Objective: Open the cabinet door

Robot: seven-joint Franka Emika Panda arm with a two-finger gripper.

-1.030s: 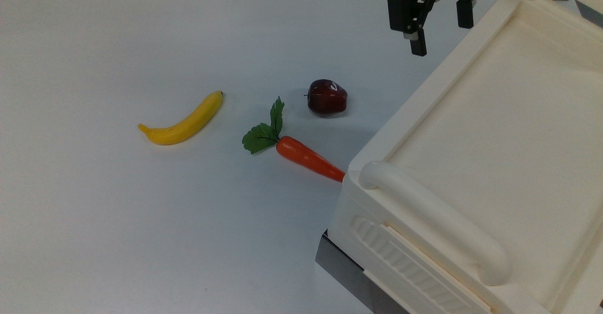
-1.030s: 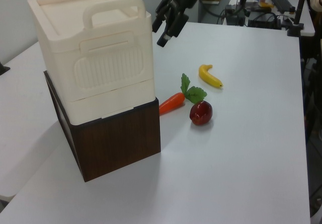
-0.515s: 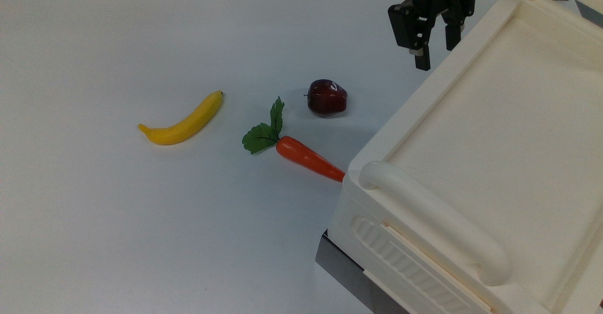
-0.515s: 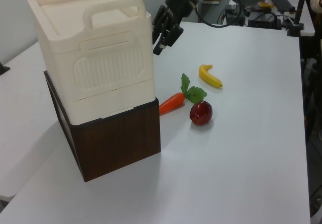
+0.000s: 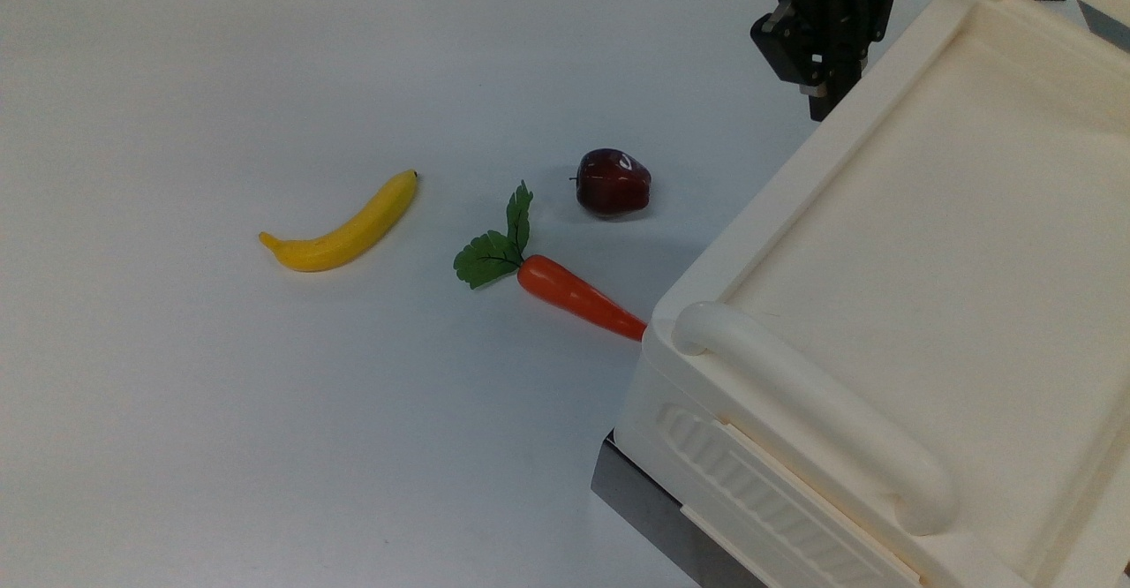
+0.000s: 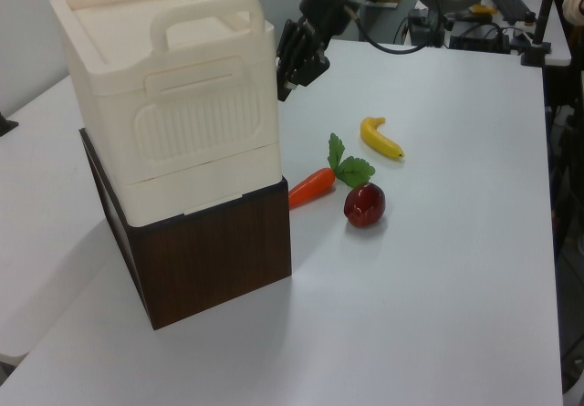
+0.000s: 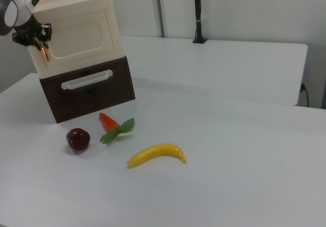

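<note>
Claw (image 7: 35, 39) sits at copper strip (image 7: 45, 51) on cabinet door (image 7: 81, 37), door on upper cream box, right view's left. Claw slightly open, closing. Apple (image 5: 613, 182), carrot (image 5: 578, 296) nearby.

A white flat surface (image 5: 177, 438) is carrying a yellow plastic banana (image 5: 344, 228), an orange leafy carrot (image 5: 565, 288), a dark red apple (image 5: 613, 182) and a dark brown wooden cabinet base (image 6: 214, 260).

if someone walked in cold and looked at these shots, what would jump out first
The cream cabinet stacked on a dark wooden box dominates the left view's left, with the black gripper pressed up against the copper-coloured end of the cabinet door in the right view. On the white table beside it lie three bright toy foods: a yellow banana, an orange carrot and a dark red apple.
</note>
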